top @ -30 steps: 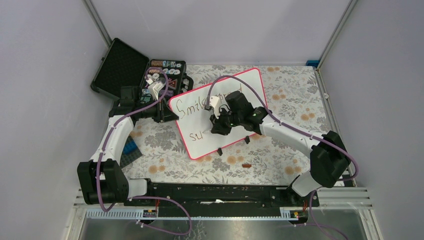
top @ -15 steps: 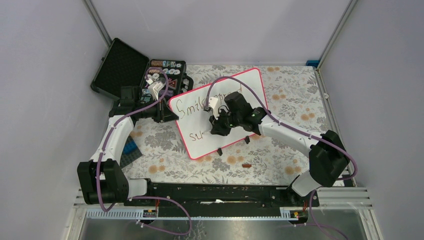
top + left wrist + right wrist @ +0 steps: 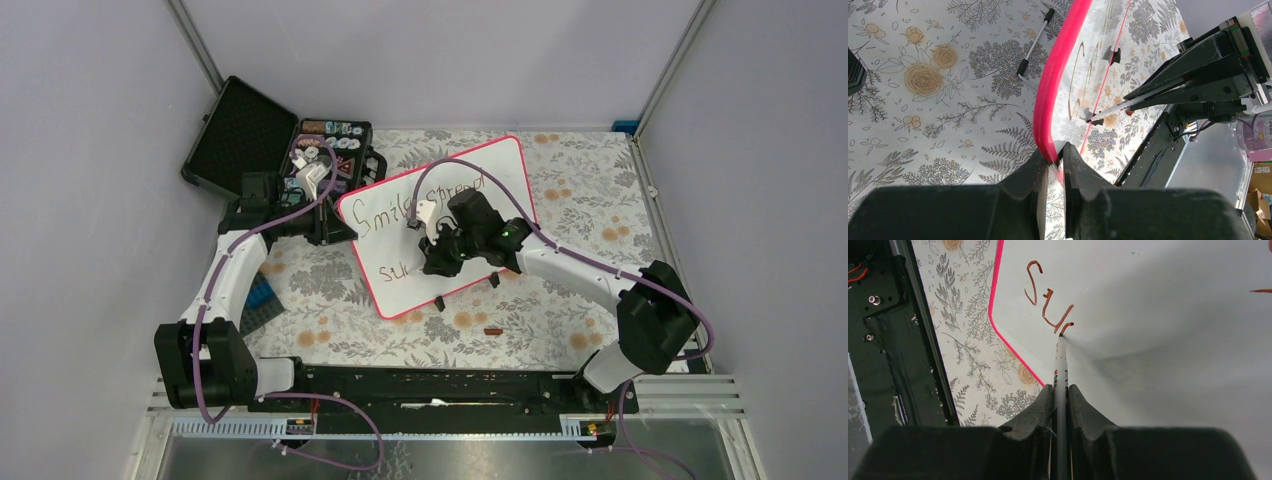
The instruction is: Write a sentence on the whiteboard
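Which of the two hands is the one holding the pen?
The right hand, clamped on the white marker whose tip touches the whiteboard at the unfinished sentence. The left hand only pinches the board's pink rim.

Quick headcount: one whiteboard [image 3: 400, 290], with two black clip feet [image 3: 440, 302] and two lines of writing [image 3: 420, 200] on it. One marker [image 3: 1061, 360]. Two arms, so two hands: left hand [image 3: 1054, 159], right hand [image 3: 1061, 389]. One open black case [image 3: 250, 130]. Loose on the tabletop [image 3: 590, 200]: one tiny brown bit [image 3: 492, 330], one blue block [image 3: 258, 300], one white rod with black ends [image 3: 1035, 37].
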Robot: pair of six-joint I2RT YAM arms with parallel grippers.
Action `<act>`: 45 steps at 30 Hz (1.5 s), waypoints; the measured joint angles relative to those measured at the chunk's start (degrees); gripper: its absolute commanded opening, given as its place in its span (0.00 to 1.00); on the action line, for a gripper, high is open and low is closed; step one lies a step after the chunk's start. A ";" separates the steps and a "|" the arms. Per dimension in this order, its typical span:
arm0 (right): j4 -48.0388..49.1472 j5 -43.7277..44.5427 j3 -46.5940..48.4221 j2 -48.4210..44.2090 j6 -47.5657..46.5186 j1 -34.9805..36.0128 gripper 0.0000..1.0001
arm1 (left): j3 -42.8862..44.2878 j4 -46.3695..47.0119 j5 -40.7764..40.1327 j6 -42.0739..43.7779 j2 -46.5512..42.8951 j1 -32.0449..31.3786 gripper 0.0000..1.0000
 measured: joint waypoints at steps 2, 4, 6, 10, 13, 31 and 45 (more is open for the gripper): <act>0.02 0.02 0.00 -0.02 0.00 0.02 0.00 | 0.00 0.02 -0.02 0.00 0.00 -0.04 0.00; 0.00 0.07 0.02 -0.02 0.00 0.02 0.00 | 0.00 0.02 -0.02 0.00 0.00 -0.07 0.00; -0.11 0.17 0.15 -0.02 0.02 0.02 0.00 | 0.00 0.02 -0.02 0.00 0.00 -0.07 0.00; -0.39 0.50 0.68 -0.02 0.07 -0.02 0.00 | 0.00 0.00 -0.02 0.02 0.00 -0.07 0.00; -0.50 0.66 1.55 -0.02 0.15 -0.20 0.00 | 0.00 -0.02 -0.02 0.02 0.00 -0.11 0.00; -0.83 0.52 2.71 -0.57 0.48 -2.32 0.00 | 0.00 -0.02 -0.20 0.02 0.00 -0.22 0.00; -1.09 -0.72 -0.17 -1.01 0.15 -2.60 0.00 | 0.00 -0.04 -0.28 0.02 0.00 -0.24 0.00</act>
